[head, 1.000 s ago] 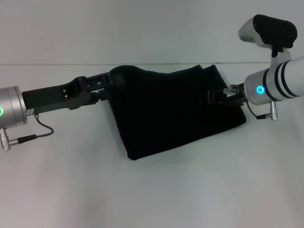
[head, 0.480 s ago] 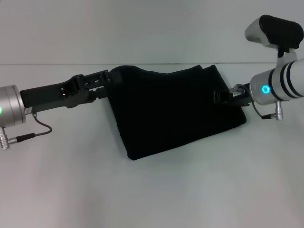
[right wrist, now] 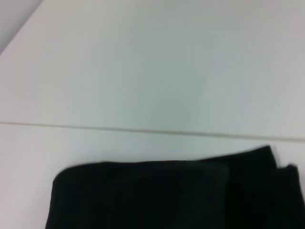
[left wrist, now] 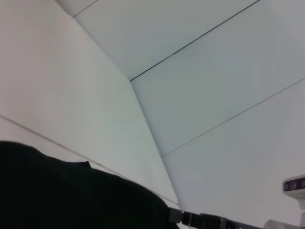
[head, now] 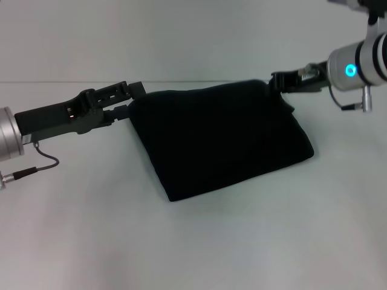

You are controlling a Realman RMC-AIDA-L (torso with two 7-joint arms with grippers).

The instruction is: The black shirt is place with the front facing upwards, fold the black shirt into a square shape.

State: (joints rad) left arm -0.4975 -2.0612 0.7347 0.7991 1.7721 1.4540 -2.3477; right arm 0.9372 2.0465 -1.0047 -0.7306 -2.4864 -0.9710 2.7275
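Note:
The black shirt (head: 224,139) is a folded dark bundle in the middle of the white table (head: 181,248). Its far edge is raised by my right gripper, and its near edge rests on the table. My left gripper (head: 132,96) is open beside the far left corner. My right gripper (head: 277,81) is shut on the far right corner. The lettering and neck label are hidden. The shirt also shows in the left wrist view (left wrist: 71,191) and in the right wrist view (right wrist: 167,195).
A pale wall (head: 193,36) rises behind the table's far edge, just beyond the shirt. The right arm's silver cuff with its blue light (head: 354,66) is at the upper right. The left arm's cable (head: 36,166) hangs at the far left.
The right gripper has risen and moved toward the far edge with the shirt's far right corner. The far edge is now lifted by the right gripper, and the right arm has moved up and away.

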